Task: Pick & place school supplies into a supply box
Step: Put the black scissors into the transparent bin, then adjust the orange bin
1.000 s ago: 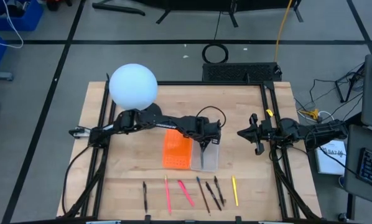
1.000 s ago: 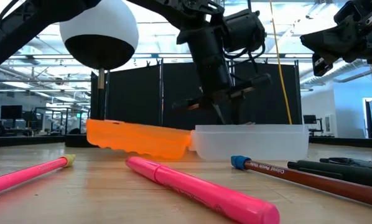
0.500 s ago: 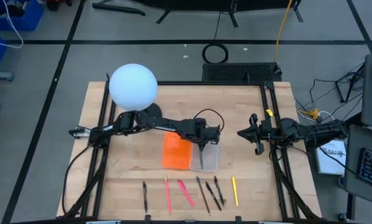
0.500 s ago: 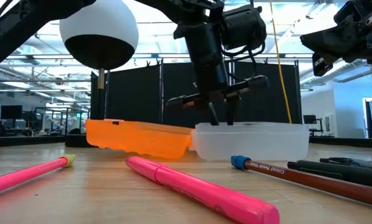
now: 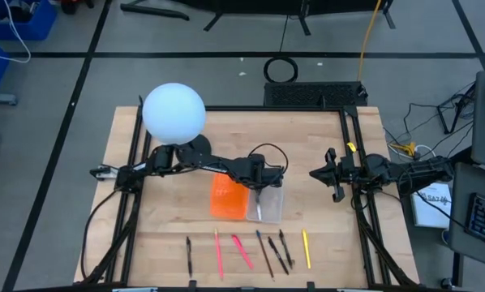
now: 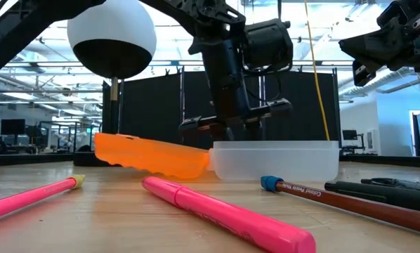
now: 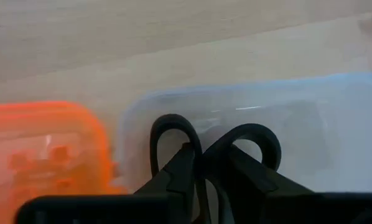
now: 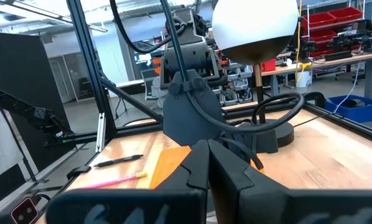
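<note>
The supply box lies mid-table: a clear tray joined to an orange gridded panel. My left gripper reaches down into the tray, opening around small black-handled scissors. In the low view the tray wall hides its fingertips. Several pens and pencils lie in a row along the near edge, among them a pink marker and a pink pencil. My right gripper hangs shut above the table's right edge, holding nothing. My left gripper has the scissors between its two fingers just behind the handle loops, where the two handles meet. The fingers slant steeply down from above. Both loops stick out past the fingertips, low inside the clear tray. The blades point toward the near edge, and I cannot tell whether the loops touch the tray floor.
A white globe lamp on a dark base stands at the far left, beside the left arm. Black frame rails run along the table's left and right edges. Bare wood lies between the box and the row of pens.
My left gripper has sunk with the scissors from above the clear tray down into it, moving a little toward the table's left. Its fingertips now sit behind the tray wall. The box has slid slightly toward the table's left.
</note>
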Available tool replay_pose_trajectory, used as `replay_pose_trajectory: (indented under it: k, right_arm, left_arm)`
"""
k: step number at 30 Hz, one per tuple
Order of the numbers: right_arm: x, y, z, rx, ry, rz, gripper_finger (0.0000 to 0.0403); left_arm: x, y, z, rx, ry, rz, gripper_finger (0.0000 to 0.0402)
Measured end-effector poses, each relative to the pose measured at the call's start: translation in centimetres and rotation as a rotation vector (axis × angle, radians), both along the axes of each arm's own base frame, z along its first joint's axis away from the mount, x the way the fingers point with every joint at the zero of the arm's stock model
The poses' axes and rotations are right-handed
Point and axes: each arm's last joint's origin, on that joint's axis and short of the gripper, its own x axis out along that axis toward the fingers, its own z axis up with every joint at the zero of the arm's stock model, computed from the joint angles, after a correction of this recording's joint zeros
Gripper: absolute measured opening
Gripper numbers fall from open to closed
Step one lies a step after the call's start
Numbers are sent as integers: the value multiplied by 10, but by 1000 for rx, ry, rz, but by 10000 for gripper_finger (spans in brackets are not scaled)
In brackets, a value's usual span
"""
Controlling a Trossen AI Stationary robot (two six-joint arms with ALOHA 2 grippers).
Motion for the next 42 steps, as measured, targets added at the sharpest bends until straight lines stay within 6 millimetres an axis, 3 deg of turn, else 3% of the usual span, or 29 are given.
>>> replay_pose_trajectory:
  k: [8, 11, 15, 21, 25, 28, 32, 34, 42]
  right_arm:
    - [0, 0, 0, 0, 0, 0, 0]
    - [0, 0, 0, 0, 0, 0, 0]
    - [0, 0, 0, 0, 1, 0, 0]
    - [0, 0, 0, 0, 4, -1, 0]
    - [0, 0, -1, -1, 7, 0, 0]
    - [1, 0, -1, -2, 15, 0, 0]
    - [1, 0, -2, -2, 19, 0, 0]
    - [1, 0, -2, -3, 21, 0, 0]
    - [1, 0, -2, 46, 27, 4, 0]
  left_arm:
    - [2, -8, 14, 30, -54, -48, 232]
    - [1, -10, 21, 31, -66, -53, 257]
    - [-1, -12, 38, 59, -98, -72, 262]
    - [-4, -12, 59, 114, -139, -88, 244]
    - [-10, -18, 80, 107, -131, -251, 214]
    - [-21, -35, 95, 89, -91, -359, 163]
    - [-45, -63, 107, 85, 27, -385, 58]
    - [-57, -74, 106, 94, 101, -338, 16]
    - [-76, -116, 76, 73, 191, -239, 5]
